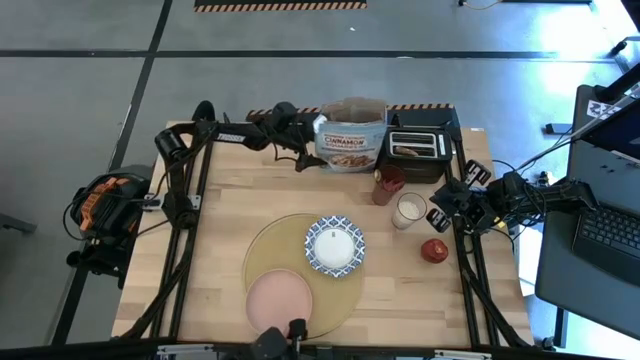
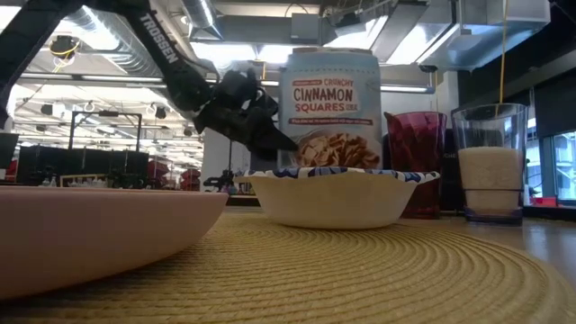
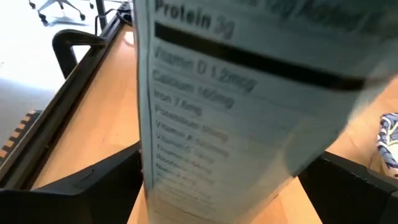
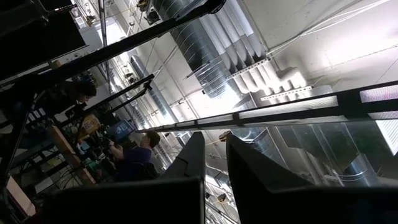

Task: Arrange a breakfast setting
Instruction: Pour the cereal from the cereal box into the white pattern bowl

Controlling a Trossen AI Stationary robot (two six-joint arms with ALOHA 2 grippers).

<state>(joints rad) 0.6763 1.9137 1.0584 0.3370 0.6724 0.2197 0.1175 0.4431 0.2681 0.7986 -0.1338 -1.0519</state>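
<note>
The bowl [image 1: 334,246], white inside with a blue-and-white patterned rim, sits on the round tan placemat [image 1: 275,248] toward its far right edge; from above a pale round shape shows in it, though whether that is contents or just the bowl's bottom is hard to tell. The pink plate [image 1: 279,299] lies bare on the mat's near side, just beside the bowl. Right of the mat, on the bare worktop [image 1: 220,230], the glass [image 1: 408,211] stands upright, about half full of milk in the low view, with the red cup [image 1: 388,184] just behind it; what the cup holds cannot be seen. The red apple [image 1: 435,250] rests near the glass, closer to the right edge. At the back stands the cereal box [image 1: 351,138], upright with its top flaps open, and beside it the black toaster [image 1: 418,152] with a toast slice [image 1: 406,152] showing in one slot. The left gripper [image 1: 306,158] is at the box's left side, its fingers [image 3: 81,186] spread wide on either flank of the box's nutrition panel, not seen pressing it. The right gripper [image 1: 452,208] waits at the worktop's right edge near the glass, fingers [image 4: 186,158] nearly together and holding nothing, pointing up at the ceiling.
</note>
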